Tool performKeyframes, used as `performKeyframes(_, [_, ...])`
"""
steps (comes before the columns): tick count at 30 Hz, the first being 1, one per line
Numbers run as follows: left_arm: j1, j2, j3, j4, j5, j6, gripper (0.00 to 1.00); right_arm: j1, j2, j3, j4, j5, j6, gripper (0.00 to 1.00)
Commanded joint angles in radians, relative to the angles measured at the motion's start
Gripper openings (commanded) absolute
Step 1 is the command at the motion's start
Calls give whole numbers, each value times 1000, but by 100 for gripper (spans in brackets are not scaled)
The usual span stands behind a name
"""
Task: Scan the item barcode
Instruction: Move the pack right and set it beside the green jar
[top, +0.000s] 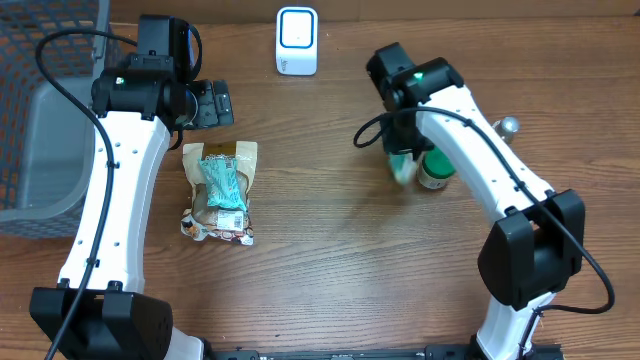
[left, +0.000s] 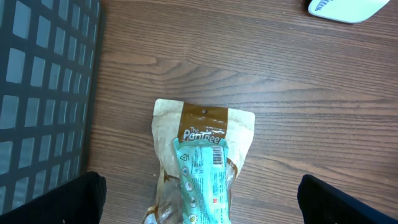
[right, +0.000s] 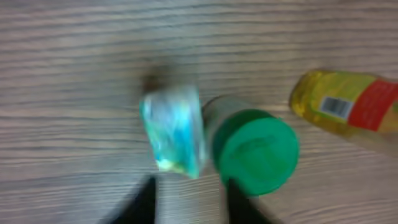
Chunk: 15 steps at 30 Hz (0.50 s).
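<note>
On the wood table (top: 330, 220), my left gripper (left: 202, 199) gapes wide and empty near the pouch (left: 202, 143). My right gripper (right: 189, 202) is at the packet (right: 174, 137), too blurred to tell its grip.

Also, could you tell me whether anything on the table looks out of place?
A teal packet lies on top of the brown pouch, partly covering it. Farther right, a yellow bottle stands upright beside the green-lidded jar. Nothing looks spilled.

Bright, even light from above falls on the wooden table (top: 320, 260); shadows are soft and faint. The overhead and left wrist views are sharp. The right wrist view is badly motion-blurred: the teal packet (right: 174, 134) and green-capped jar (right: 255, 149) smear into soft shapes.
</note>
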Motion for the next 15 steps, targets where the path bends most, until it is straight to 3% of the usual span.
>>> performKeyframes(1, [-7, -3, 19, 3, -9, 19, 100, -26, -7, -29, 5, 10, 24, 87])
performKeyframes(2, [-7, -3, 19, 3, -9, 19, 100, -32, -7, -36, 7, 10, 24, 100])
performKeyframes(15, [-7, -3, 19, 3, -9, 19, 100, -55, -118, 34, -40, 126, 58, 100])
